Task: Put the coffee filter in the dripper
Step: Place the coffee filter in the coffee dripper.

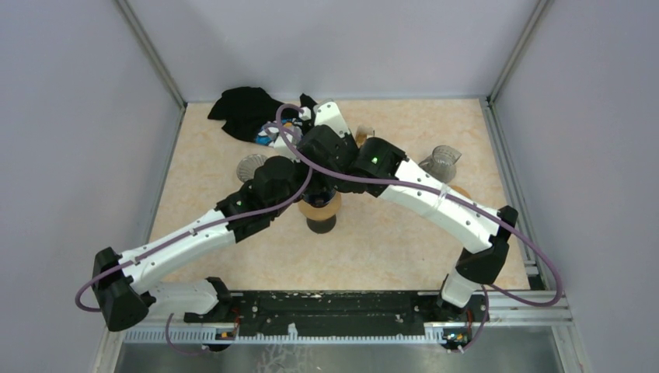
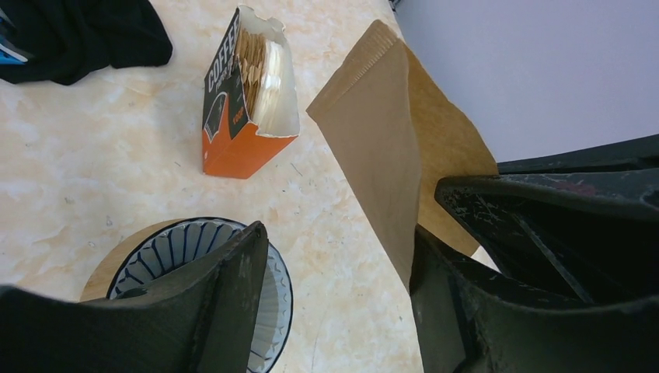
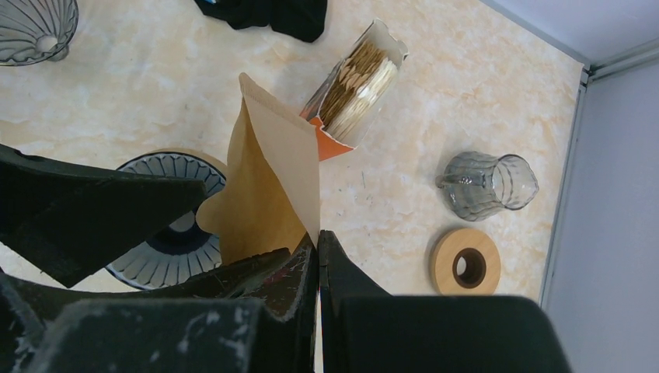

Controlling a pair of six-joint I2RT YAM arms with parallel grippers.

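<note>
My right gripper (image 3: 319, 239) is shut on the lower corner of a brown paper coffee filter (image 3: 268, 183) and holds it upright. The filter hangs just above and to the right of the ribbed dripper (image 3: 167, 252) on its wooden base. My left gripper (image 2: 339, 249) is open. Its left finger is over the dripper (image 2: 167, 241). Its right finger stands against the filter's (image 2: 388, 132) lower edge, and nothing is between the jaws. In the top view both wrists meet over the dripper (image 1: 320, 210) and hide the filter.
An open orange box of filters (image 3: 353, 89) stands behind the dripper. A glass server (image 3: 486, 186) and a wooden ring (image 3: 465, 264) lie to the right. A second glass dripper (image 3: 35, 27) sits at far left. A black cloth (image 1: 245, 109) lies at the back.
</note>
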